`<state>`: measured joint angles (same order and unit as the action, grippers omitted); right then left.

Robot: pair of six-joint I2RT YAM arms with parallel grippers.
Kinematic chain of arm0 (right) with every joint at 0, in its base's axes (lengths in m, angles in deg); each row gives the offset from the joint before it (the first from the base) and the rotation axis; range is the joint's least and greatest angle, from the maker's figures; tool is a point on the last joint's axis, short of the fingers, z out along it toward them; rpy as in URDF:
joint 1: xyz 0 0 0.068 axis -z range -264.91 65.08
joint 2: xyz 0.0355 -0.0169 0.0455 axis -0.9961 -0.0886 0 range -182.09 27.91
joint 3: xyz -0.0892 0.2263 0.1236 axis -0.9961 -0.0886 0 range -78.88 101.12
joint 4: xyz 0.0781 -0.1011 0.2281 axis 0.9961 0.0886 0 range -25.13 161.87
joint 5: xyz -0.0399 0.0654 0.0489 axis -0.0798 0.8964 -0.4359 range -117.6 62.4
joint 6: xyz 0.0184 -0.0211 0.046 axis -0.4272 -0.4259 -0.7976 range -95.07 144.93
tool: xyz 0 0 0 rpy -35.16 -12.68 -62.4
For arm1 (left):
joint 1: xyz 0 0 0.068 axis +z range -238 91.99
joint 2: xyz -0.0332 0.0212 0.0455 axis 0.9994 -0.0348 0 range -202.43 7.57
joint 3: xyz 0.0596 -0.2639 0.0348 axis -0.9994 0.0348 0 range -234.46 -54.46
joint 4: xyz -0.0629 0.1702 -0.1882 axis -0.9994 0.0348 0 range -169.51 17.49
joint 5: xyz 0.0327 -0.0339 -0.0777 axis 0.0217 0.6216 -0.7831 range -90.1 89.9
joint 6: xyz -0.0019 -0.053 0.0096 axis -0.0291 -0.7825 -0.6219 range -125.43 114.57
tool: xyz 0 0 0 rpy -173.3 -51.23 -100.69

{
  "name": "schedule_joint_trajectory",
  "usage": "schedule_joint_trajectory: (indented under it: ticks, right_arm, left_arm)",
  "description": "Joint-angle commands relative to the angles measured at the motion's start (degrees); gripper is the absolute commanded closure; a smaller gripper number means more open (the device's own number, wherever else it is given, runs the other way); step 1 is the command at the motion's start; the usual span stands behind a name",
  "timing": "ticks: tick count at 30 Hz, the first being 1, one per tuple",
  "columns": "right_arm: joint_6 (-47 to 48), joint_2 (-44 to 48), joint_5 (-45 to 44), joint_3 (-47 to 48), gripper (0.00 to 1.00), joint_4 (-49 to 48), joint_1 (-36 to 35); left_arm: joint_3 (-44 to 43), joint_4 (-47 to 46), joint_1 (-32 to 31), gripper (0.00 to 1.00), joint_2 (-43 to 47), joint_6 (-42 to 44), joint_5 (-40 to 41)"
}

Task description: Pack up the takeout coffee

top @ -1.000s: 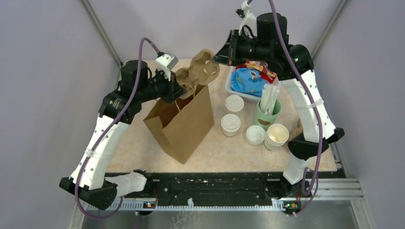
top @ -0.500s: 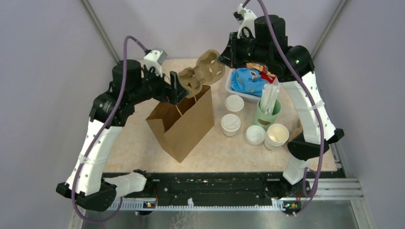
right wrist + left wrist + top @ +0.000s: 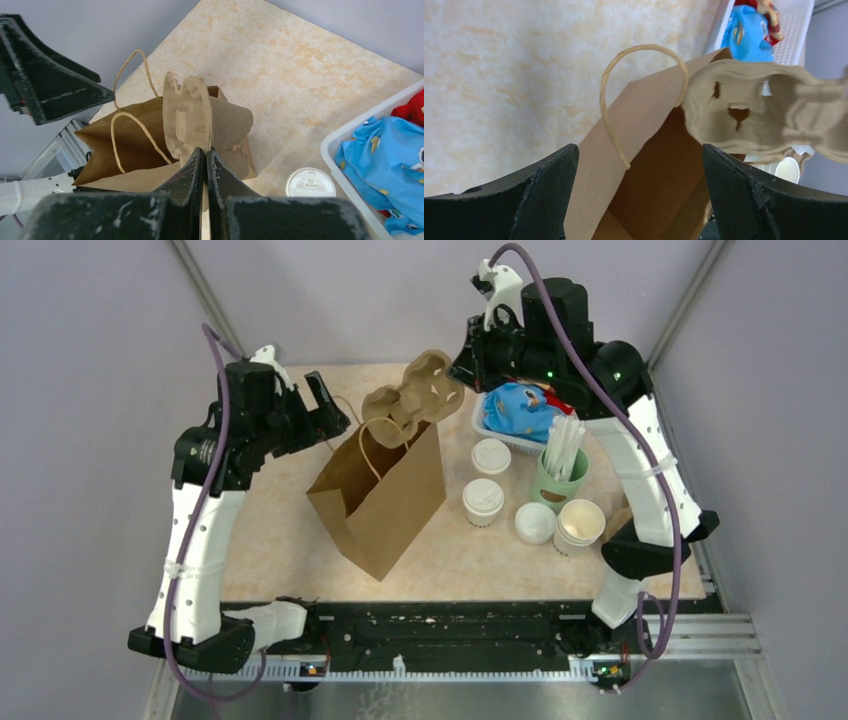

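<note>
Several cups [image 3: 483, 502], maybe coffee, beside bag [image 3: 385, 502]

I can read no word, number or brand anywhere. The blue packet [image 3: 515, 408] at one o'clock on the bench bears print too blurred for letters. The raised marks on the lidded white cup [image 3: 310, 183] are too small.

I see bright, even overhead light, faint soft shadows around the paper bag [image 3: 385, 510], and slightly soft wrist views.
</note>
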<state>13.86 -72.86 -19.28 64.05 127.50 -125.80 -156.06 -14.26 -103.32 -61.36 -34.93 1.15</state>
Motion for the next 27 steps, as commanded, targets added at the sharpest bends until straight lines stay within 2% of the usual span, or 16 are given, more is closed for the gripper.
schedule_joint_trajectory:
  ticks: [1,4,8,9,13,17,20,27]
  right_arm:
    - [1.83,3.17,0.12,0.0,1.0,-0.36,-0.34]
    - [1.88,3.68,0.89,-0.73,1.0,-0.39,-0.39]
    - [1.89,4.26,2.05,-1.52,1.0,-0.45,-0.33]
    - [1.85,4.39,2.21,-1.44,1.0,-0.22,-0.37]
    - [2.09,5.49,2.23,-1.91,1.0,0.48,-0.39]
    - [2.41,7.4,2.89,-3.68,1.0,0.76,-0.4]
    - [2.69,9.66,3.65,-7.08,1.0,-0.49,-0.32]
    - [3.16,11.55,6.54,-10.57,1.0,-2.43,-1.35]
  left_arm:
    - [5.48,-3.12,2.96,0.02,-0.63,-2.07,-7.86]
    - [8.5,-7.19,4.16,0.04,-0.9,-0.23,-9.81]
    - [11.5,-16.33,4.89,0.21,-0.66,1.77,-14.19]
    - [11.78,-18.49,5.01,0.27,-0.81,1.88,-15.67]
    - [10.73,-24.52,5.44,0.71,-2.65,1.57,-17.62]
    - [6.95,-27.03,5.55,1.0,-5.06,4.79,-19.08]
    - [5.47,-29.03,5.55,1.0,-5.07,5.72,-18.54]
    - [7.96,-38.37,5.48,1.0,-1.04,5.41,-20.69]
